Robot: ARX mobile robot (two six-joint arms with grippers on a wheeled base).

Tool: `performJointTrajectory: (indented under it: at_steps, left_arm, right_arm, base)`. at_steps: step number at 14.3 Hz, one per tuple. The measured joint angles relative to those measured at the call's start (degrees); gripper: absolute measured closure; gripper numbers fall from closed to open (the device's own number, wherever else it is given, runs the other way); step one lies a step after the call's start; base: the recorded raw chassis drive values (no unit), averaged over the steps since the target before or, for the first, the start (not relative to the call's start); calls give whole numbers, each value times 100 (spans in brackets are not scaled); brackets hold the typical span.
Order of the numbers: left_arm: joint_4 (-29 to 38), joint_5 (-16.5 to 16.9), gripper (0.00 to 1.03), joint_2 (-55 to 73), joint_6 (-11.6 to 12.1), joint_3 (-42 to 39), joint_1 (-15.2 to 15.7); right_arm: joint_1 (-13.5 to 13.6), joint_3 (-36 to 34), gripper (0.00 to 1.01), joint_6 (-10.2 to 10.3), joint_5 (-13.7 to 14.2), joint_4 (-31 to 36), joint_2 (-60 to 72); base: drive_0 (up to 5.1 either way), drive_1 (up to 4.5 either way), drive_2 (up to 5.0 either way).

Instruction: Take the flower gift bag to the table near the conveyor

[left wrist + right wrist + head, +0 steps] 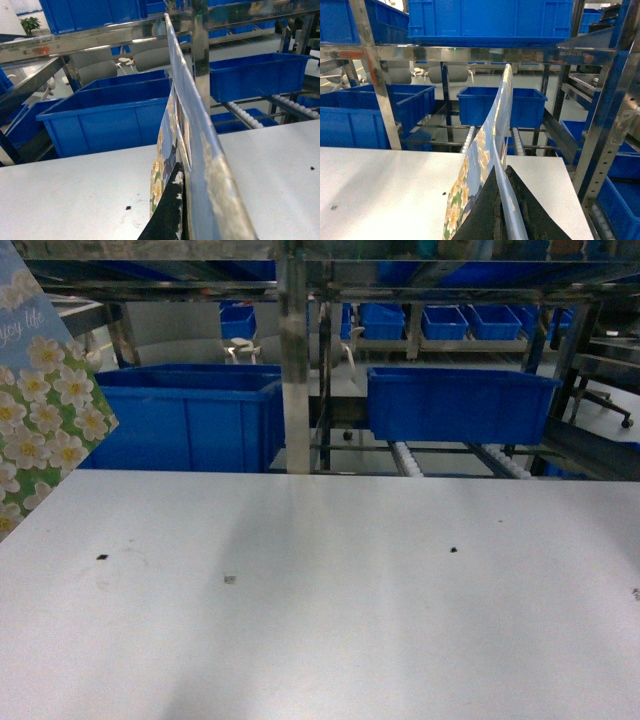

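Pale speckled tabletop (330, 600) before the steel roller conveyor (450, 455) and blue bins (190, 415). Your left tool (172, 212) and right tool (502, 210) each pinch a flower gift bag (45, 410), held above the tabletop; setting down remains.

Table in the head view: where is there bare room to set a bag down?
Nearly all the table is bare, right up to the far edge along the blue bins and roller rack. Only the flower bag hangs over its left side. Behind is crowded.
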Motion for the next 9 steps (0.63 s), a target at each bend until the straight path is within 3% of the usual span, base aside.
performJointTrajectory:
  at_steps: [9]
  left_arm:
    - [-2,4,101,-2,0,0,-4]
  right_arm:
    - [0,0,99,0,0,-9,2]
  base:
    - [-500,239,239]
